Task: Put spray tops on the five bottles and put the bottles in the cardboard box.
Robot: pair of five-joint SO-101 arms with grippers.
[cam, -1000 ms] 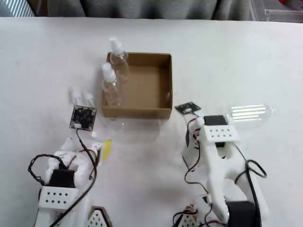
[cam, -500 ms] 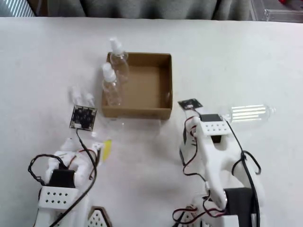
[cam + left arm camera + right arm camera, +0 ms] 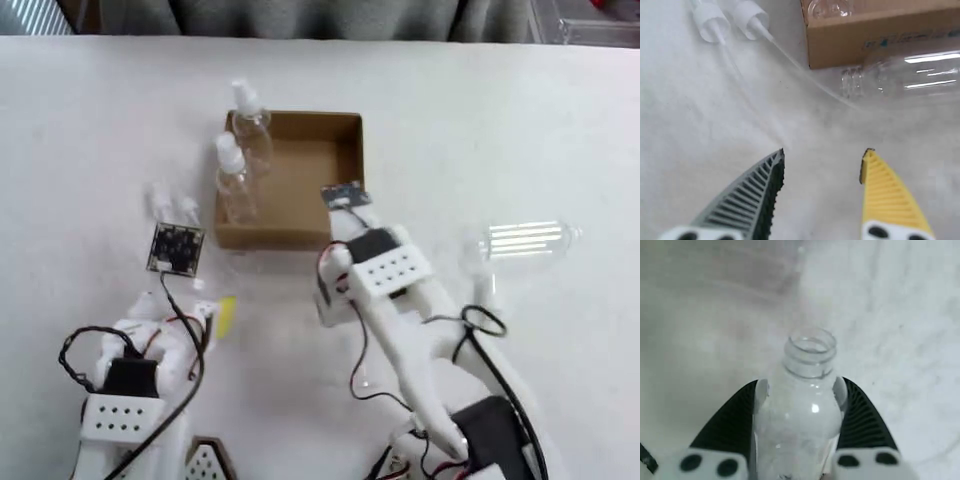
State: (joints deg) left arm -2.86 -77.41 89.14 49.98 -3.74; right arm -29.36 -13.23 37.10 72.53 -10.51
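We see a white table [image 3: 480, 110] spreading across the whole view, a grey curtain [image 3: 300, 15] behind it at twelve o'clock, and a clear plastic container [image 3: 585, 22] at one o'clock.

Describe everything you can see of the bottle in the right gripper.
The bottle is clear, plastic-looking and seemingly empty, with rounded shoulders and a short threaded neck. Its mouth is open and uncapped. It is held in the right gripper, whose black ribbed fingers press its body from both sides, with the neck pointing out past the fingertips. The white table lies behind it; whether the bottle touches the table cannot be told.
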